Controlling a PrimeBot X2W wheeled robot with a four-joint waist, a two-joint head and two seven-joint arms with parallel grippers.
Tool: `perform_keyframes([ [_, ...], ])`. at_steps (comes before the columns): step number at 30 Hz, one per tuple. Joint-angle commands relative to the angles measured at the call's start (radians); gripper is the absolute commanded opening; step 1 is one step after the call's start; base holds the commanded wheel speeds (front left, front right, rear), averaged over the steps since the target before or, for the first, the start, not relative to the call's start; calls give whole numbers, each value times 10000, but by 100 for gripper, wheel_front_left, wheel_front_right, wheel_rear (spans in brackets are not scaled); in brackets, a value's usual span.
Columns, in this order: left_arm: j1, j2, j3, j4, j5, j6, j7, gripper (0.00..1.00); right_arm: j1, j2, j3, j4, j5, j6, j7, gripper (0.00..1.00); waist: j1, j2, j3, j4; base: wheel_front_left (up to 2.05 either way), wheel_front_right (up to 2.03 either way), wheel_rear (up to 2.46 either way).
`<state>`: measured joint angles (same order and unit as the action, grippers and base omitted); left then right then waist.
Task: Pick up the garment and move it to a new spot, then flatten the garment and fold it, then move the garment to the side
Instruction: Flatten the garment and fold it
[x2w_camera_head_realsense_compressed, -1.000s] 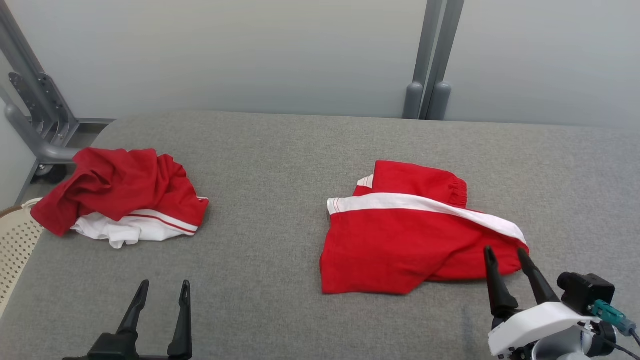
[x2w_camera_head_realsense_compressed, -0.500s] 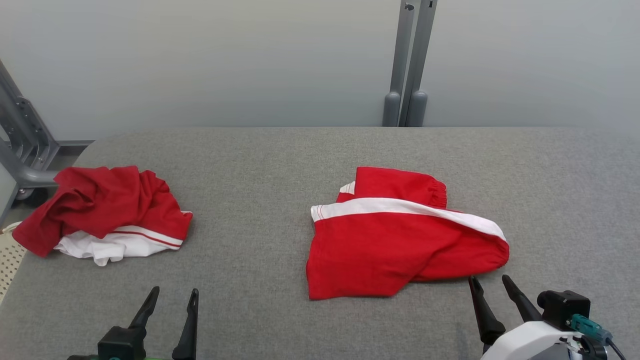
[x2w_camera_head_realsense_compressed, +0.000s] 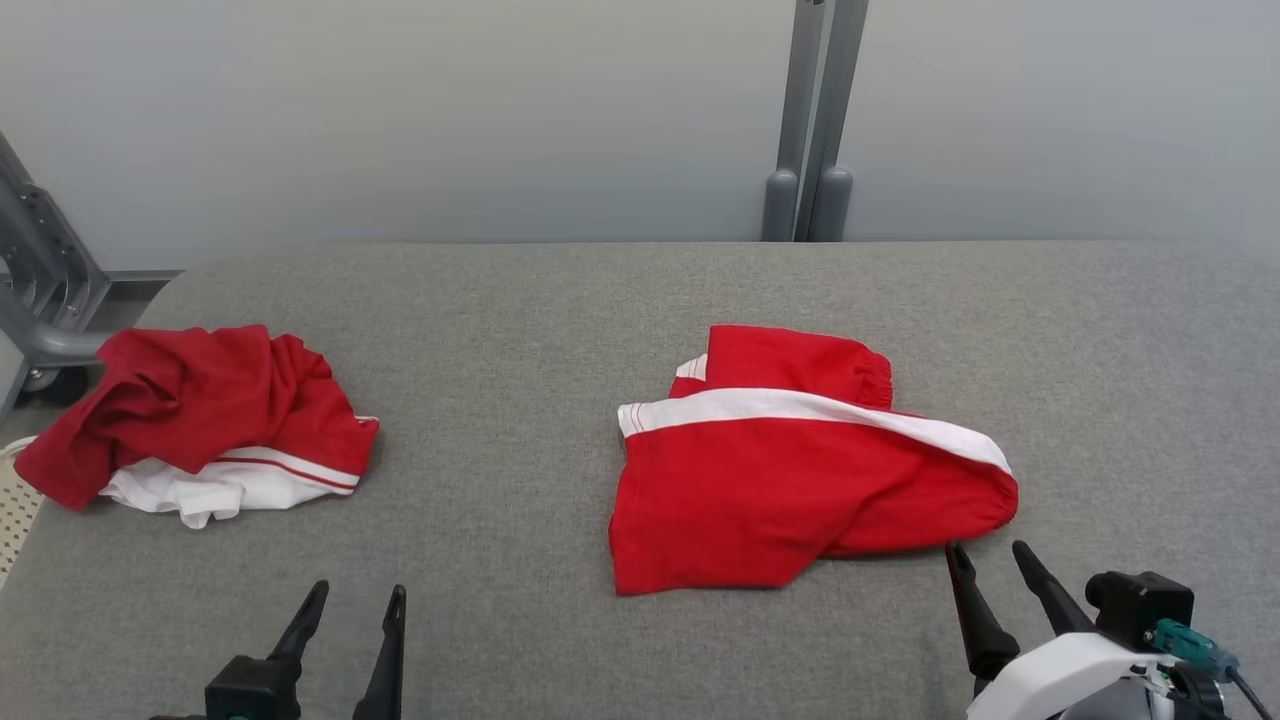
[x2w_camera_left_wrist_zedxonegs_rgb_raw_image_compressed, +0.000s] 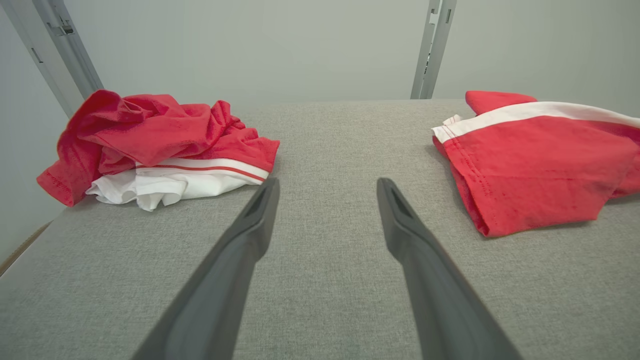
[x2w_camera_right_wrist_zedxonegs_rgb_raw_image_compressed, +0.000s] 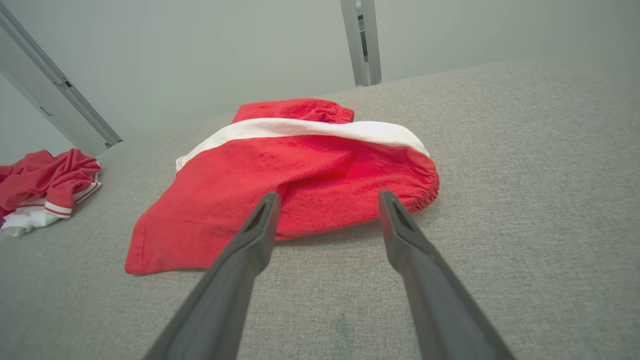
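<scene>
Red garment (x2w_camera_head_realsense_compressed: 800, 490) lies on the grey table (x2w_camera_head_realsense_compressed: 520, 330), right of centre, loosely folded, nothing holding it. 1 white stripe (x2w_camera_head_realsense_compressed: 800, 405) runs across its top layer, and the gathered elastic edge shows at the far-right corner. The near-left corner lies flat and pointed.

Right gripper (x2w_camera_head_realsense_compressed: 986, 547) is at the lower right with its jaws wide and nothing between them. Its tips sit just beside the garment's near-right edge. In the right wrist view the 2 fingers (x2w_camera_right_wrist_zedxonegs_rgb_raw_image_compressed: 250, 240) frame part of the near edge; cannot tell if they touch the cloth.

Left gripper (x2w_camera_head_realsense_compressed: 359, 588) is at the lower left, also spread wide and empty, over bare table. It is well apart from both cloth items.

A 2nd crumpled pile (x2w_camera_head_realsense_compressed: 200, 420), red with white underneath, sits at the table's left edge, well apart from the red garment.

2 grey posts (x2w_camera_head_realsense_compressed: 810, 120) stand behind the table against a pale wall. A grey metal frame (x2w_camera_head_realsense_compressed: 40, 290) is at the far left.
</scene>
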<state>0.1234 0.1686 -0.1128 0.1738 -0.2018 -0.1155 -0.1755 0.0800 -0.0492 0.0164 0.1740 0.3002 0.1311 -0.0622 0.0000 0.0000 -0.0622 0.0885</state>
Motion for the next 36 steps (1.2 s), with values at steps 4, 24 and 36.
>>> perform_keyframes([
  [4,-326,-64,-215,-118,-266,-52,277,100,-217,-24,-230,-176,181,-7,375,100,0,0,141,-24,0,0,0],
  [24,-5818,-804,-1467,2049,-2599,116,5432,100,-3562,-22,-1816,-1804,-1760,-3,6796,100,0,0,2812,-1082,0,0,0],
  [36,-7299,-1025,-1471,2814,-3398,580,7102,100,-4588,-20,-1714,-1701,-2092,-3,6762,100,0,0,3644,-1686,0,0,0],
])
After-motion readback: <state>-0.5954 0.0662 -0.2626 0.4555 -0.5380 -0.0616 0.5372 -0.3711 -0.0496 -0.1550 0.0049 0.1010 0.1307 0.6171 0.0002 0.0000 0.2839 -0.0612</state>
